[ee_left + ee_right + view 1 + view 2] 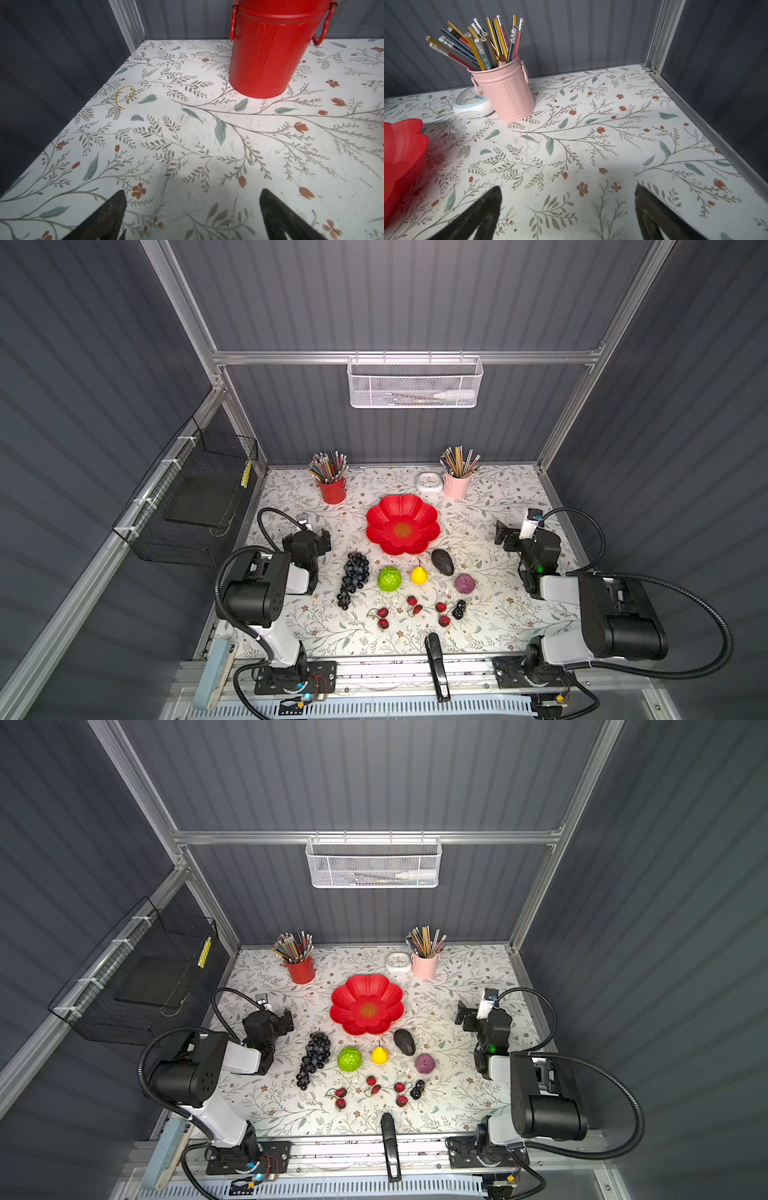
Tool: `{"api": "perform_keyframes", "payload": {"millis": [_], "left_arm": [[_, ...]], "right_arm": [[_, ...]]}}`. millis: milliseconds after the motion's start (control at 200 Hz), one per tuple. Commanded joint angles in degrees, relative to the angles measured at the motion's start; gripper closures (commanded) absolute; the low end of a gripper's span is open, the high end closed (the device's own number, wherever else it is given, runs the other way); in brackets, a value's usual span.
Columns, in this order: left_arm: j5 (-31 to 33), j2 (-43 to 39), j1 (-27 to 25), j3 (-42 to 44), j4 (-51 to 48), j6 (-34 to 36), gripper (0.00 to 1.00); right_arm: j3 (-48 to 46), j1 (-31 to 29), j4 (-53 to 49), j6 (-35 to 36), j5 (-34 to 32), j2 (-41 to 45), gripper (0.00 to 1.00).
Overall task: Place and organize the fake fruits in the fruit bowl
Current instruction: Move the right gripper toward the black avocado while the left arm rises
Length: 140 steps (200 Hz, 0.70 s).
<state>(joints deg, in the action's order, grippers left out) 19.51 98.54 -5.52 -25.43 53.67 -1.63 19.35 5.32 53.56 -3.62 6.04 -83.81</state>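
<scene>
Near the left gripper, gaping and empty, the grapes are lying lengthwise, near-to-far; the bowl is sitting far-right.

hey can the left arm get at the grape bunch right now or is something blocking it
Probably yes. The left gripper is open and empty, and the grape bunch lies on bare table just beside that arm, with nothing between them.

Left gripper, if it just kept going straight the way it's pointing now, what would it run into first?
Probably bare table: the open left gripper tilts down toward it, nothing between the jaws. The red pencil cup stands further ahead, off to one side. Depth is uncertain.
</scene>
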Motion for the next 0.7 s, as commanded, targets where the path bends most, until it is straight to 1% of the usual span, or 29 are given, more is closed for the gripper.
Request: {"api": "perform_keyframes", "payload": {"millis": [0, 695], "left_arm": [[-0.08, 0.05, 0.33, -0.78, 1.17, 1.19, 0.00], [-0.28, 0.07, 0.33, -0.92, 0.89, 1.12, 0.00]], "right_arm": [[-0.46, 0.13, 1.63, 0.23, 0.28, 0.36, 0.01], [-0.33, 0.19, 1.55, 0.19, 0.28, 0.17, 0.01]]}}
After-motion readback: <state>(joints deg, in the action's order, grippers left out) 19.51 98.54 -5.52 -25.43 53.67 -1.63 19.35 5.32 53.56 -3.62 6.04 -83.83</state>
